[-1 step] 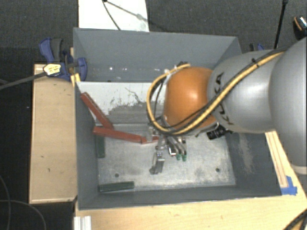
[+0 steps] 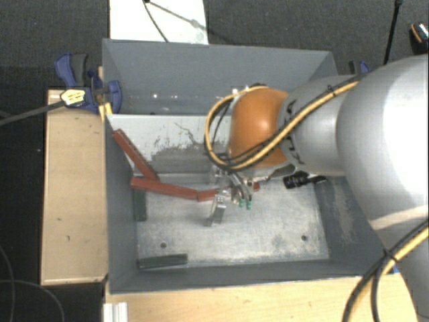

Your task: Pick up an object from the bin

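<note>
The silver arm sets its gripper mid-bin, by a red-brown strip running toward nine o'clock; grip unreadable.

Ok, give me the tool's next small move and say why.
Probably ease straight down a little. The tool sits at the arm-side end of the long red strip lying across the middle of the bin floor, while the dark grey bar in the bin's lower-left corner lies far off. Whether it touches the strip yet cannot be told.
</note>
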Motion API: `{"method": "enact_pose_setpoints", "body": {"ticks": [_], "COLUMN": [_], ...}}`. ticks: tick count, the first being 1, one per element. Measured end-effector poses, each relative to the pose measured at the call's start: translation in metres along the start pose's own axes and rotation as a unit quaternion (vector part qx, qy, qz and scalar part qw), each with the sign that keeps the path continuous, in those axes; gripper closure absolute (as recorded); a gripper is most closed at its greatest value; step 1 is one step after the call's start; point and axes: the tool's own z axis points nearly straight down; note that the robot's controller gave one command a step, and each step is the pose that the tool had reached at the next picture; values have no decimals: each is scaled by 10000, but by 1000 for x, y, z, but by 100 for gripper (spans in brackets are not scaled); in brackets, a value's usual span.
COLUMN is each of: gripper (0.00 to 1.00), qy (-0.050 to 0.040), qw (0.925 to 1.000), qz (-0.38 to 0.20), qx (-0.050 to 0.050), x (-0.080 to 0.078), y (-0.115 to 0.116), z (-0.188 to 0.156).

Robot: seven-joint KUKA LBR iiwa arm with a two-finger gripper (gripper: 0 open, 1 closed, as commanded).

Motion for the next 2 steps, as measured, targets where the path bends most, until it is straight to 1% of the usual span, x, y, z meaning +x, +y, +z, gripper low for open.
{"method": "enact_pose_setpoints", "body": {"ticks": [1,2], "gripper": [100,100], "qy": [-11,-40], "qw": [10000,10000], "qz": [13,83], "qx": [-12,-26], "x": [0,-10], "y": [2,38], "z": [-3,-150]}}
